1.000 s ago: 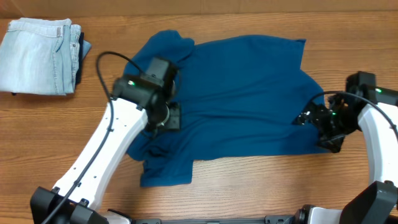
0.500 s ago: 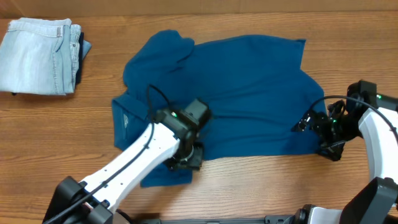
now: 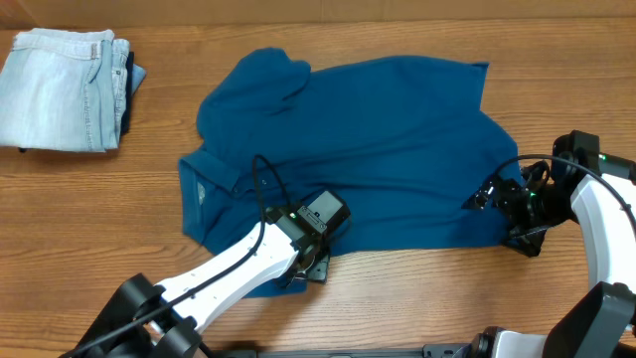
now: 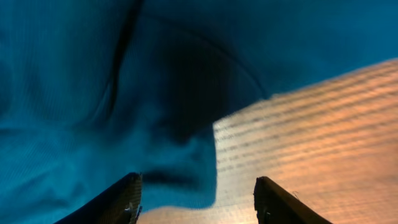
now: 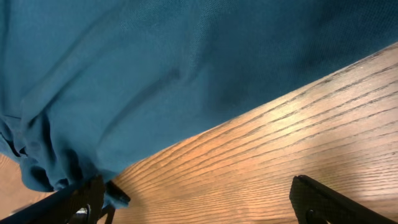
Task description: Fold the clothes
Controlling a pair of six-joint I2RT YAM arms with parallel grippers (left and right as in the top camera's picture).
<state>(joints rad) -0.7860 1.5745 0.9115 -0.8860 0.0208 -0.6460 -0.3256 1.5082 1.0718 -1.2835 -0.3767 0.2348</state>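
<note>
The teal-blue polo shirt point(image 3: 378, 149) lies spread on the wooden table, collar end at the left, hem at the right. My left gripper point(image 3: 316, 267) is open at the shirt's near edge, by a sleeve corner. In the left wrist view its fingers point(image 4: 199, 202) straddle that blue corner point(image 4: 180, 180) and bare wood. My right gripper point(image 3: 512, 224) is open at the shirt's lower right corner. In the right wrist view its fingers point(image 5: 199, 202) are wide apart over wood, with bunched shirt fabric point(image 5: 56, 162) by the left finger.
Folded pale denim jeans point(image 3: 65, 89) lie at the table's far left. Bare wooden table point(image 3: 447, 298) runs along the near edge in front of the shirt.
My left arm has swung from over the collar area down and right to the shirt's near edge, uncovering the collar. My right gripper has stayed almost still at the right corner.
</note>
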